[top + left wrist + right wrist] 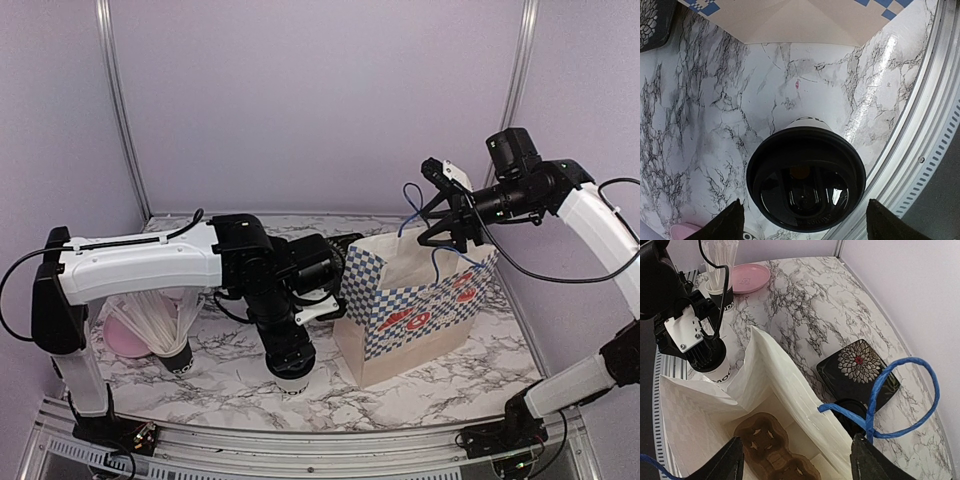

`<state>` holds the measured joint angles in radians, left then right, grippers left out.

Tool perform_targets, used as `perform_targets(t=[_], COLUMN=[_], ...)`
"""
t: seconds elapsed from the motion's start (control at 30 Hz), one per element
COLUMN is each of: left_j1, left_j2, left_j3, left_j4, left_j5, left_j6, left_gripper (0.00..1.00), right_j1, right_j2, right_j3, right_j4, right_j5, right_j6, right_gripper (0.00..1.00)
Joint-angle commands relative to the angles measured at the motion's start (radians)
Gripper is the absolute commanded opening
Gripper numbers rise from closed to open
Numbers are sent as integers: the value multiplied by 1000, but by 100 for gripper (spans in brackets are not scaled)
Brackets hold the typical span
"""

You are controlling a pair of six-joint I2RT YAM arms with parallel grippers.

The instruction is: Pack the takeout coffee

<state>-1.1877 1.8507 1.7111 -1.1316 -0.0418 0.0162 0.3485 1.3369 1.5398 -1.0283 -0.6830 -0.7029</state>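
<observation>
One takeout coffee cup, white with a black lid, stands on the marble table near its front edge. It also shows in the top view and in the right wrist view. My left gripper is open, one finger on each side of the lid, apart from it. A second black lid shows behind the bag's far wall, mostly hidden. My right gripper is open above the mouth of the blue-checked paper bag. The bag's blue cord handle loops by its right finger. A brown cup tray lies in the bag.
A black cup of white sticks and a pink plate stand at the left. A black floral dish lies behind the bag. The table's metal rail runs close beside the front cup.
</observation>
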Motion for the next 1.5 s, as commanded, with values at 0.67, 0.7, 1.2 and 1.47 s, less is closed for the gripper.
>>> perform_targets(t=[0.67, 0.7, 1.2, 1.47], left_j1=[-4, -4, -6, -6], left_j2=[57, 54, 57, 56], left_j3=[22, 19, -26, 23], left_j4=[-58, -60, -66, -67], left_j5=[-4, -3, 11, 9], left_j6=[20, 18, 4, -2], left_gripper=[68, 68, 71, 63], right_j1=[-8, -8, -8, -8], right_j2=[-39, -38, -11, -12], right_j3=[-6, -5, 32, 97], right_j4=[10, 10, -5, -32], right_j5=[-3, -1, -7, -26], right_j6=[10, 11, 13, 9], right_gripper=[70, 70, 70, 70])
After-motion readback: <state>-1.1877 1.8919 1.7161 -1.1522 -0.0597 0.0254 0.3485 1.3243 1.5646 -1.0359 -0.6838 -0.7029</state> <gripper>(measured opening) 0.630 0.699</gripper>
